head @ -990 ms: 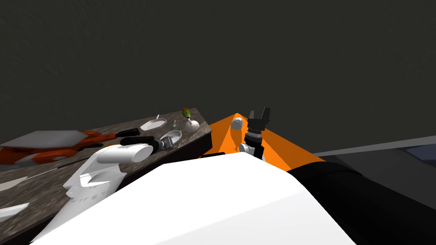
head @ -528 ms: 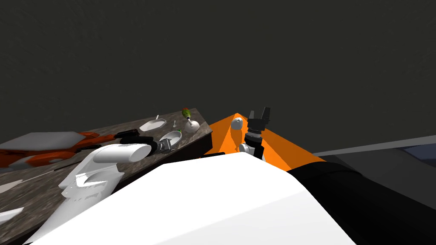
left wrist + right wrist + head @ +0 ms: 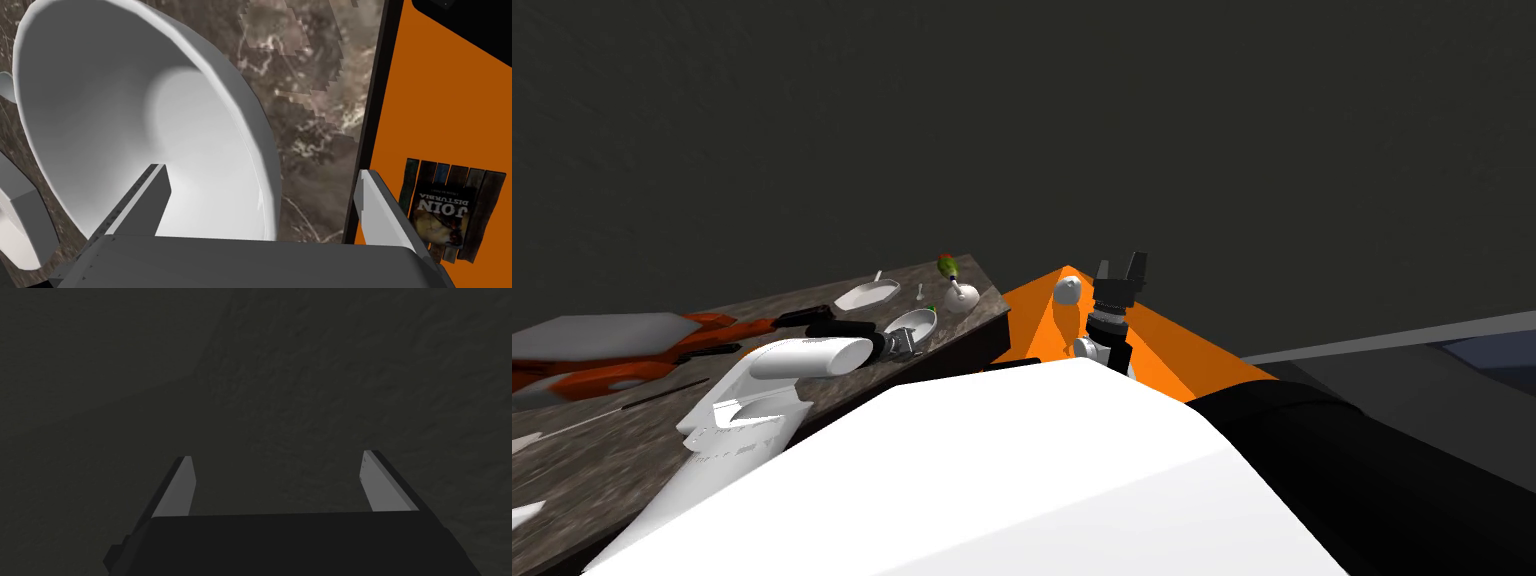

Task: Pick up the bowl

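Observation:
The white bowl (image 3: 915, 322) sits near the right edge of a dark marbled table (image 3: 632, 440). My left gripper (image 3: 897, 342) is at its near rim. In the left wrist view the bowl (image 3: 125, 110) looms close, and the left gripper (image 3: 262, 175) is open and straddles its wall. One finger (image 3: 145, 195) is inside the bowl and the other finger (image 3: 380, 210) is outside, over the table's edge. Neither blade presses on the bowl. My right gripper (image 3: 1122, 267) is open and raised above an orange surface (image 3: 1172, 345); its wrist view shows the gripper (image 3: 277, 480) with nothing between the fingers.
A second white dish (image 3: 867, 294) lies just behind the bowl, beside a white stemmed glass (image 3: 964, 295) and a green item (image 3: 949, 265). A red-orange and grey object (image 3: 622, 345) lies at the table's left. A small sign (image 3: 447, 210) lies on the orange surface beyond the table's edge.
The whole head view has shifted a little, so I have moved slightly. My left forearm has edged forward along the table. Both grippers stay open.

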